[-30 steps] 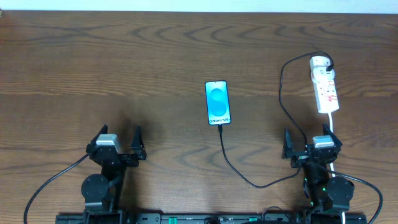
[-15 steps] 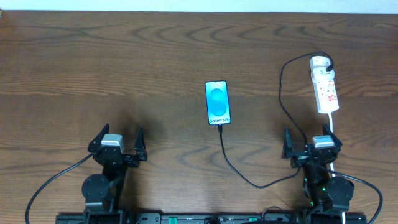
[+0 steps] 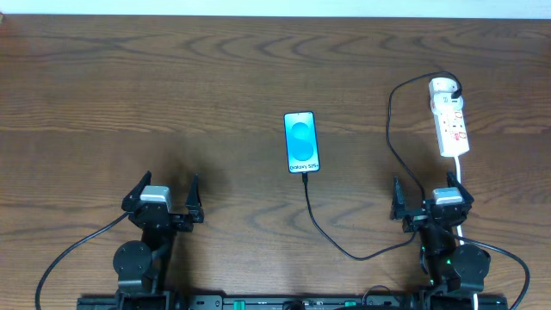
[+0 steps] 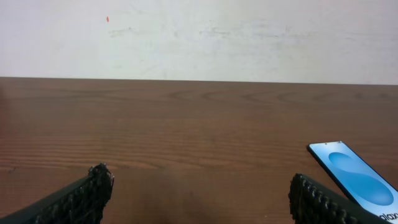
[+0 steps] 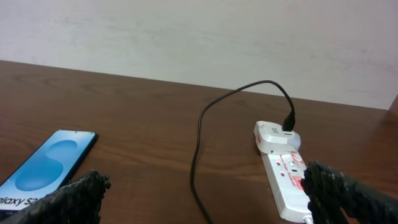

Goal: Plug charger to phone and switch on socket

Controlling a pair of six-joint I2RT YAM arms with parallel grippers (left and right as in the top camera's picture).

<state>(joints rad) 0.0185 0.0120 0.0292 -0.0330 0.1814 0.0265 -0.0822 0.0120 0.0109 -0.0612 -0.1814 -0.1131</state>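
The phone [image 3: 301, 142] lies flat mid-table with its blue-turquoise screen up; it also shows as the phone [image 4: 357, 180] and the phone [image 5: 50, 163]. The black charger cable [image 3: 331, 239] runs from the phone's near short edge, where its tip [image 3: 304, 176] meets it, past my right arm and up to a black plug [image 5: 289, 121] seated in the far end of the white socket [image 3: 450, 117], also seen as the socket [image 5: 283, 171]. My left gripper [image 3: 165, 186] and right gripper [image 3: 432, 191] stand open and hold nothing, both near the front edge.
A white cord [image 3: 460, 172] leaves the socket's near end and passes beside my right arm. The cable [image 5: 199, 146] loops on the wood between phone and socket. A pale wall [image 4: 199, 37] rises behind the table's far edge.
My left gripper has barely moved. The phone, cable, socket and right gripper have not moved.
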